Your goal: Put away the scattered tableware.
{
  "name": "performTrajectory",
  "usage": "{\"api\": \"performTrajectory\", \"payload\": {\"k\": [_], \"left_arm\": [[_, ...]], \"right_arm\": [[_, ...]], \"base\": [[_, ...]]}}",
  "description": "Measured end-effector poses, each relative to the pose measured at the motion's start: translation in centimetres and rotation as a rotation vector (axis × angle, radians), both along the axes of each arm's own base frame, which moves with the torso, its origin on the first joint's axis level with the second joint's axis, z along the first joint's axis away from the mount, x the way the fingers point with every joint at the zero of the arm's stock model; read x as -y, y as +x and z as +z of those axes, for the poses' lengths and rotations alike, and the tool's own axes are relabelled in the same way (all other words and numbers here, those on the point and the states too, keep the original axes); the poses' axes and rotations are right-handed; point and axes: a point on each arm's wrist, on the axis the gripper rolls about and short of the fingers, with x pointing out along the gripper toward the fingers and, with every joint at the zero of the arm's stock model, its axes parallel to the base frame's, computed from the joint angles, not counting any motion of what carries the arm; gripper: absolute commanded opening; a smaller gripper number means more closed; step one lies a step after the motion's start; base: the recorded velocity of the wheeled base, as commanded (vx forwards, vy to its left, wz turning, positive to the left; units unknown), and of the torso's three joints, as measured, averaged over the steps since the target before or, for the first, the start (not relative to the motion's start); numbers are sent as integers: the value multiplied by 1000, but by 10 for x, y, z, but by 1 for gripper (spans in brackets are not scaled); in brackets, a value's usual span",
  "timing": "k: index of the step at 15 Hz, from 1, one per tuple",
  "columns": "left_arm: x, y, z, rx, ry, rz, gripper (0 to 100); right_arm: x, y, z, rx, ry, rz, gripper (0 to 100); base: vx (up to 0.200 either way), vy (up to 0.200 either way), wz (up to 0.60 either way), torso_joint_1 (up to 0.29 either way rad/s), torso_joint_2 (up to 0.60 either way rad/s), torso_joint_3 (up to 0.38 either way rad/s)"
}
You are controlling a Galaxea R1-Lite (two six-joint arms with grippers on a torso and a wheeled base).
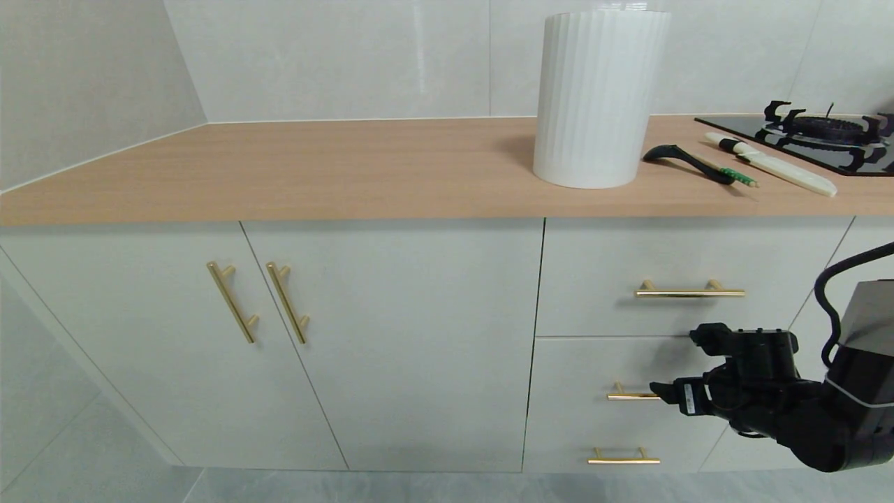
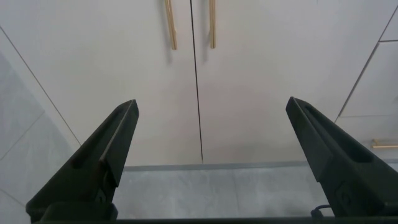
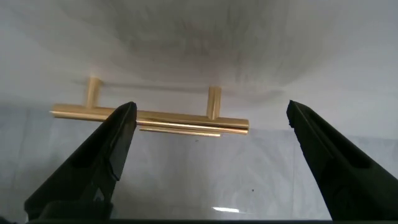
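On the wooden counter (image 1: 314,168) stands a tall white ribbed container (image 1: 597,98). Just right of it lie a black ladle (image 1: 688,161), green-banded chopsticks (image 1: 733,172) and a white knife (image 1: 775,165). My right gripper (image 1: 676,363) is open, low in front of the drawers, level with the middle drawer's gold handle (image 1: 632,396). In the right wrist view that handle (image 3: 149,118) lies just ahead of the open gripper (image 3: 211,112), not touched. My left gripper (image 2: 211,106) is open and empty, facing the cabinet doors (image 2: 261,81) near the floor.
A black gas stove (image 1: 817,136) sits at the counter's far right, beside the knife. Below are two cabinet doors with gold handles (image 1: 234,302) and a stack of three drawers; the top drawer handle (image 1: 689,292) is above my right gripper. Tiled walls close off the back and left.
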Motion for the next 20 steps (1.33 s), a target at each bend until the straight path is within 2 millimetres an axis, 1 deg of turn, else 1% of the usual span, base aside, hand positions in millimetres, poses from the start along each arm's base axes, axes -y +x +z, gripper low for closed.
{"api": "performTrajectory", "payload": {"k": [2,6,10,13,15,18,20], "left_arm": [[0,0,0,0,0,0,100],[0,0,0,0,0,0,100],[0,0,0,0,0,0,100],[0,0,0,0,0,0,100],[0,0,0,0,0,0,100],[0,0,0,0,0,0,100],[0,0,0,0,0,0,100]], "right_arm": [[0,3,-10,-16,-5,-6,100],[0,12,-20,27,-18,-30,100],[0,9,-28,13,-20,-30,100],[1,-3,-30,-25,-38,-16,100],[2,-17,-29,-61,-39,-9,100],[3,-44,-19,-111,-41,-1,100],[6,-65,-6,-122,-39,-3,100]], "base": [[0,0,0,0,0,0],[0,0,0,0,0,0],[0,0,0,0,0,0],[0,0,0,0,0,0],[0,0,0,0,0,0],[0,0,0,0,0,0],[0,0,0,0,0,0]]}}
